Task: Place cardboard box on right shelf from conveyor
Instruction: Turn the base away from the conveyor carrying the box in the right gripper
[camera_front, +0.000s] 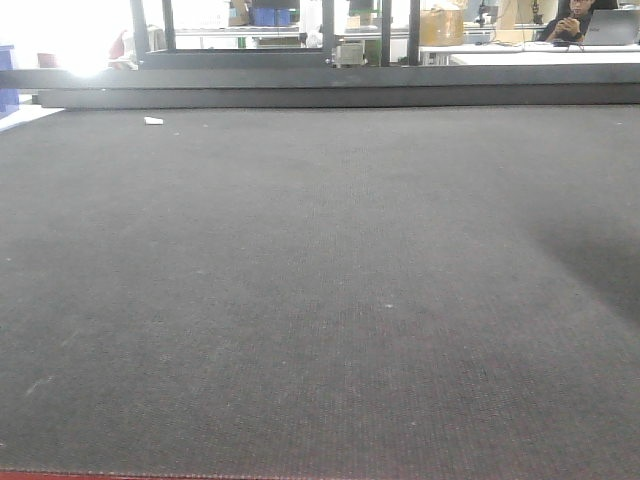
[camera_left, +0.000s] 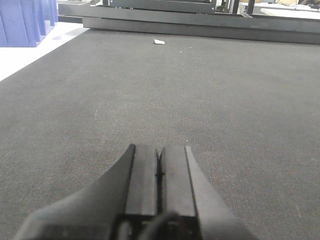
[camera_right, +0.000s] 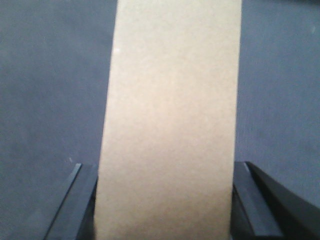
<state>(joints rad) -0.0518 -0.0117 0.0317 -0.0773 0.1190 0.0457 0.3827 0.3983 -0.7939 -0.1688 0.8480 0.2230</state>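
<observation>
Grips the cardboard box (camera_right: 172, 110) by its two long sides, likely so as to lift it off the conveyor (camera_front: 320, 300) and carry it to the right shelf, which is in no view; shows the box only in the right wrist view, tan against the dark belt; cannot tell if lifted yet. Pinches the box in the right gripper (camera_right: 165, 200), jaws wide, one against each side; holds the left gripper (camera_left: 160, 165) low over the belt, jaws pressed together, holding nothing.
</observation>
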